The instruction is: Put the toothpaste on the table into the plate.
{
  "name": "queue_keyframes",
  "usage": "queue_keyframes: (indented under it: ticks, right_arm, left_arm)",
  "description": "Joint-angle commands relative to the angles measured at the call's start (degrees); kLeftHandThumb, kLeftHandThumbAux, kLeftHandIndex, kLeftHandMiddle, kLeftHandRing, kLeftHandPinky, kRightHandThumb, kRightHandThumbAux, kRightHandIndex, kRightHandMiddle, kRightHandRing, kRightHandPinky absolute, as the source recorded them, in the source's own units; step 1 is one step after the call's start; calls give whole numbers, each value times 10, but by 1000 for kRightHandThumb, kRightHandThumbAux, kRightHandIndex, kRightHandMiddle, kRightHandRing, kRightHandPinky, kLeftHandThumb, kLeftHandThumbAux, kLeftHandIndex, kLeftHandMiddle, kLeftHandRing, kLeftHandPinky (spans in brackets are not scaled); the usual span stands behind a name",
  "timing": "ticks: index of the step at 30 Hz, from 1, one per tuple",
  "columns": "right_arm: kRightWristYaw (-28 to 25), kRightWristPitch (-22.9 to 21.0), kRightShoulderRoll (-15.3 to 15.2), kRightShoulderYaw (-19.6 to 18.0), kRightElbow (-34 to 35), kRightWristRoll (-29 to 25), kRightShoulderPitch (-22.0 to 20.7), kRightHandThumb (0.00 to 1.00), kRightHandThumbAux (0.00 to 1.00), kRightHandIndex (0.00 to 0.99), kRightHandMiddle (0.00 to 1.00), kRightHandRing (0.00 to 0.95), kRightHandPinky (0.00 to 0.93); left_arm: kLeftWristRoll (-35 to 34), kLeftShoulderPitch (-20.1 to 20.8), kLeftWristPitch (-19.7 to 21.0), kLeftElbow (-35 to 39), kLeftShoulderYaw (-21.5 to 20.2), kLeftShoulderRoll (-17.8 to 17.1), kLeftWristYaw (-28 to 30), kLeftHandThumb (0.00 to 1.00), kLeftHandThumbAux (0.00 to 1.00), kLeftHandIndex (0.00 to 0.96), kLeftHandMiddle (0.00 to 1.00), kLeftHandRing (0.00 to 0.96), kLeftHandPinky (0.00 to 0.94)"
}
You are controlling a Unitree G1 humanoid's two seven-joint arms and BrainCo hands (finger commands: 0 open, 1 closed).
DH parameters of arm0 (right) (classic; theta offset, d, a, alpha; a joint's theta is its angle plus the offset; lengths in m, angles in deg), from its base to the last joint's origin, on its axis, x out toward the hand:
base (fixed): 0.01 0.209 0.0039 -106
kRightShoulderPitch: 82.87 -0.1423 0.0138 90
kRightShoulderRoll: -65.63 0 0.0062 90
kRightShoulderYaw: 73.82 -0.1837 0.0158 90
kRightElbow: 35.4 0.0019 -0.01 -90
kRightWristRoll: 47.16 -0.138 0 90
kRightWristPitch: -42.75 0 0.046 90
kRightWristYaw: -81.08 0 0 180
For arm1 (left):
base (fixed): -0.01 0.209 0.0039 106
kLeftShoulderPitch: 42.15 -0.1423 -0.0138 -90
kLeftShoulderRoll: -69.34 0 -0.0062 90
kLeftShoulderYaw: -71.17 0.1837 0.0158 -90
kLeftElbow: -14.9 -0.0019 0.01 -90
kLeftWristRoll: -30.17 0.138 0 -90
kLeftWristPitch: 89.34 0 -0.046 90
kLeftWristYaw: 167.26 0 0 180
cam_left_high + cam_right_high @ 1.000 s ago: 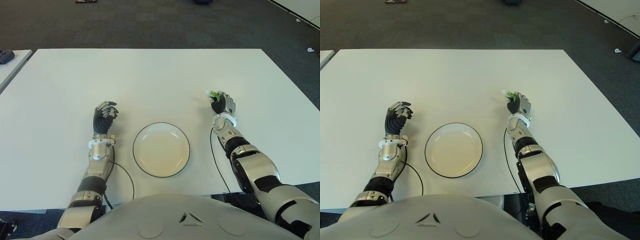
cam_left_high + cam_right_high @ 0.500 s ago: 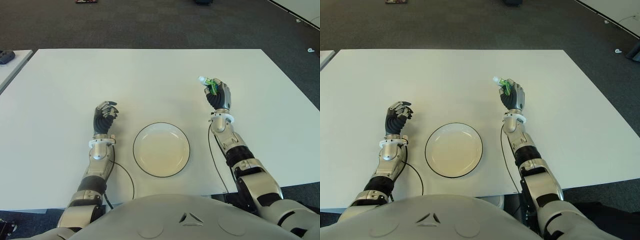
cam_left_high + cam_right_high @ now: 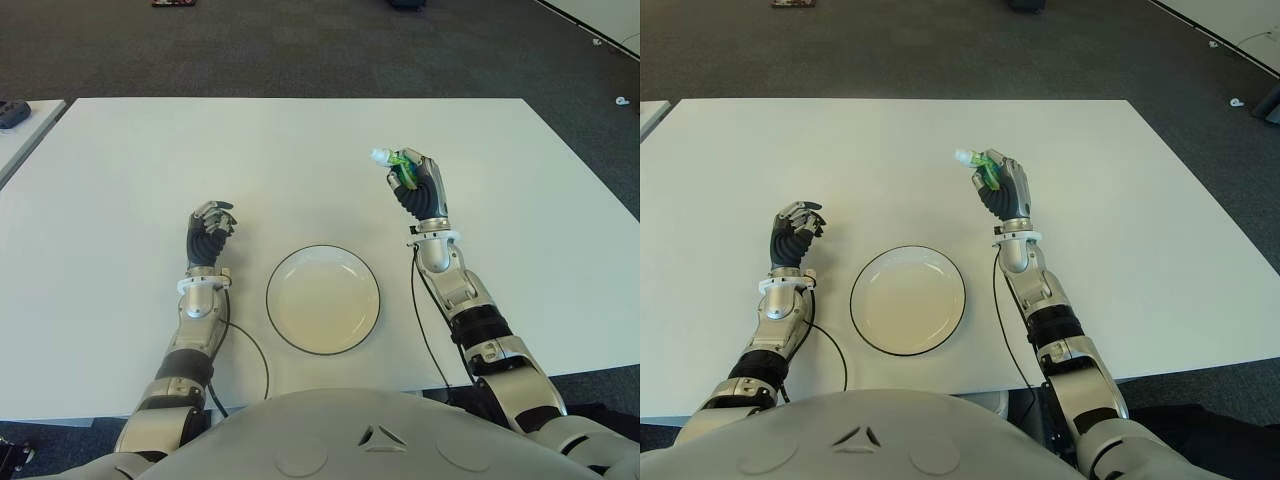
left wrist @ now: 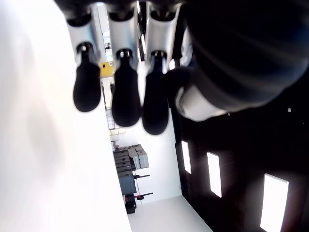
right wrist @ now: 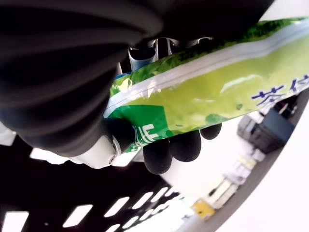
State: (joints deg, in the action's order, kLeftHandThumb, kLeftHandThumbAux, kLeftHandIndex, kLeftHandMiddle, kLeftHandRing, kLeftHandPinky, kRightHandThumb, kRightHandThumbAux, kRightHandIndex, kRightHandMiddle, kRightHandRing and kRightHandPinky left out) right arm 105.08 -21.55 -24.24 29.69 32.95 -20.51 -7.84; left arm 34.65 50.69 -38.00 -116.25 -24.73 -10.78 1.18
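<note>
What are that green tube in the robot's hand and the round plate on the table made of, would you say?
The toothpaste in the right hand looks like soft glossy plastic: light glints off its green skin and a flat seam runs along it. Its cap looks like hard white plastic. The plate looks like glazed ceramic or enamel, smooth cream with a thin dark rim; which one is unclear.
</note>
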Motion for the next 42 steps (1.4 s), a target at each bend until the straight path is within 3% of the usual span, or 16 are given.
queue_keyframes:
  ticks: [1, 9, 19, 24, 34, 42]
  right_arm:
    - [-26, 31, 6, 16, 47, 6, 28, 706, 724, 438, 874, 865, 849]
    - [-89, 69, 9, 47, 104, 1, 58, 707, 723, 438, 873, 864, 845]
    - [-194, 118, 4, 100, 107, -9, 73, 709, 722, 439, 872, 862, 847]
    - [-249, 118, -2, 118, 113, -13, 75, 711, 721, 440, 868, 857, 850]
    - [-266, 124, 2, 139, 79, 33, 71, 711, 720, 440, 869, 865, 873]
    - [-288, 101, -7, 153, 85, 81, 63, 712, 719, 441, 884, 882, 888]
  left_arm:
    - [8, -21, -6, -24, 3, 4, -2, 693, 719, 439, 700, 688, 646]
    - [10, -27, -1, -12, 4, 8, -6, 693, 719, 439, 703, 686, 638]
    - [15, -25, 17, -12, 6, 4, -6, 694, 719, 439, 697, 678, 634]
    - [20, -23, 14, -18, 5, 3, -16, 694, 719, 439, 701, 683, 649]
    - [22, -20, -4, -27, 6, 4, -17, 694, 719, 440, 710, 695, 655]
    - [10, -17, -14, -34, 4, 5, -4, 693, 718, 439, 697, 686, 649]
